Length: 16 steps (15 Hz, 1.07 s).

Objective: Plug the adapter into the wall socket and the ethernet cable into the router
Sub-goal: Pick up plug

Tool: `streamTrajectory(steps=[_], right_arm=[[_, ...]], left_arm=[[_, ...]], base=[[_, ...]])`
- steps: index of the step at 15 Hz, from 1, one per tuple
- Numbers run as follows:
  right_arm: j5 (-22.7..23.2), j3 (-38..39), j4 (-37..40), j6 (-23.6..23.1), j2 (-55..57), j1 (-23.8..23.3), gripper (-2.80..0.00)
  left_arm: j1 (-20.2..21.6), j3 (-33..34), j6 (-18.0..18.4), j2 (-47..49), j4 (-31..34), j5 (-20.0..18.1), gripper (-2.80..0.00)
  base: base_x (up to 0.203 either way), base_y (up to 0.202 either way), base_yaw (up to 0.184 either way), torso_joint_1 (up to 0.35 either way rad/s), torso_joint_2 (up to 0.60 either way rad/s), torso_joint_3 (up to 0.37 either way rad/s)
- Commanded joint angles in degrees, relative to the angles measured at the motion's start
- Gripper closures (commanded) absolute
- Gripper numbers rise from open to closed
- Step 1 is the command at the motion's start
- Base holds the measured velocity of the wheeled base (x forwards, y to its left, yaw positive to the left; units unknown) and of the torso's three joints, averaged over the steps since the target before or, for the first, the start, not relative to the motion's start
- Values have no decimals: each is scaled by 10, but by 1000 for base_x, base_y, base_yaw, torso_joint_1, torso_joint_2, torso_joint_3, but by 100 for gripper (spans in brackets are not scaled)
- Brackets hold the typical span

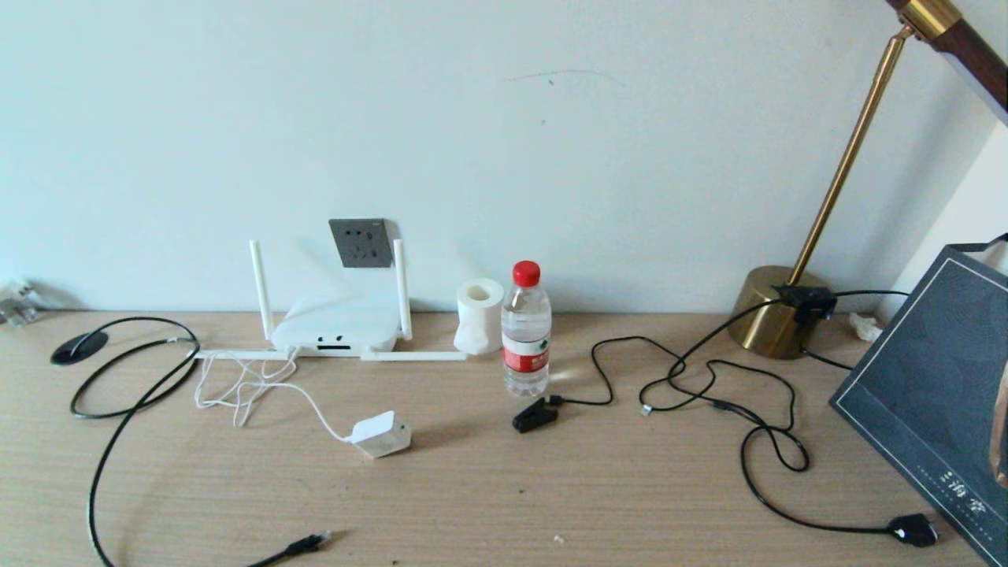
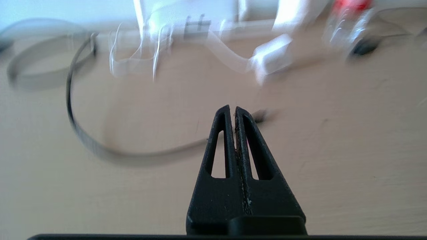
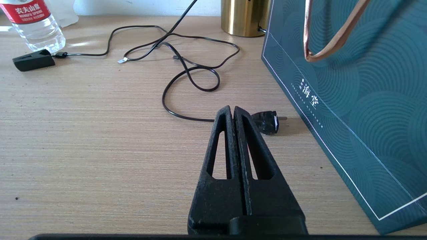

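Head view: the flat white plastic router (image 1: 335,329) with its stick antennas is sitting on the pale wooden desk (image 1: 504,488) against the wall, directly beneath the dark grey square wall socket (image 1: 361,242). The small white boxy adapter (image 1: 381,434) is lying on the desk in front of the router and slightly toward the clear water bottle with a red cap (image 1: 526,331), its thin white cord trailing back to the router. The long black ethernet cable (image 1: 118,409) is looping from the router's left side forward, its plug resting well in front of the router near the desk's front edge. Neither arm is showing here.

Left wrist view: the left gripper (image 2: 232,108) is hanging above the desk with its two black fingers pressed together, holding nothing. The cable's plug end is lying just past its tip, with the adapter between it and the router, though heavily smeared.

Right wrist view: the right gripper (image 3: 231,108) is likewise closed and empty, well apart from the router, beside a dark teal paper bag (image 3: 353,100) and a chunky black plug (image 3: 267,122).
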Motion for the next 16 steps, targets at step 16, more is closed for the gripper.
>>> streamTrajectory(steps=[16], right_arm=[[-1,0,-1,-3,1,0,0]], left_arm=[[-140,-408,249,706,-10,-162,0]], base=[[0,0,0,0,0,0]])
